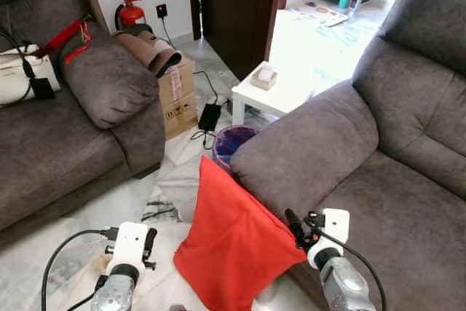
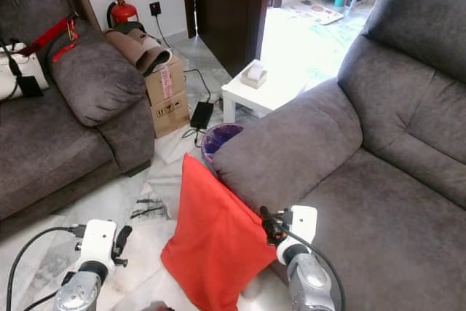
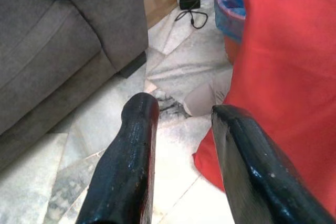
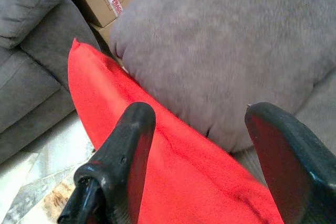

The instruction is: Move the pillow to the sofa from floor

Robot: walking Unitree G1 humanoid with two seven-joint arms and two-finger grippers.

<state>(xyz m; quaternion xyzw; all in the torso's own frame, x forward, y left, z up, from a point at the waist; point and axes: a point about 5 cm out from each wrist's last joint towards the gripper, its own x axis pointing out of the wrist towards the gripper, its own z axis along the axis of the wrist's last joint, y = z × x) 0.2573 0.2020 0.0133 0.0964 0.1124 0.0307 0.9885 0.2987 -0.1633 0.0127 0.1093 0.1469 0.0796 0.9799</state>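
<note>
A red pillow (image 1: 231, 242) stands on the marble floor, leaning against the front of the grey sofa's armrest (image 1: 309, 151) on my right. My right gripper (image 1: 295, 228) is at the pillow's upper right edge, open, its fingers (image 4: 128, 150) straddling the pillow's top edge where it meets the armrest. Low on the left, my left gripper (image 1: 149, 242) is open beside the pillow's lower left side, with its fingers (image 3: 131, 150) over the floor and nothing between them.
A second grey sofa (image 1: 65, 129) with a white bag (image 1: 22, 74) is on the left. Between the sofas stand a cardboard box (image 1: 177, 96), a purple bin (image 1: 233, 143), a black adapter with cables (image 1: 210, 116) and a white side table (image 1: 273, 92). A fire extinguisher (image 1: 131, 12) is by the wall.
</note>
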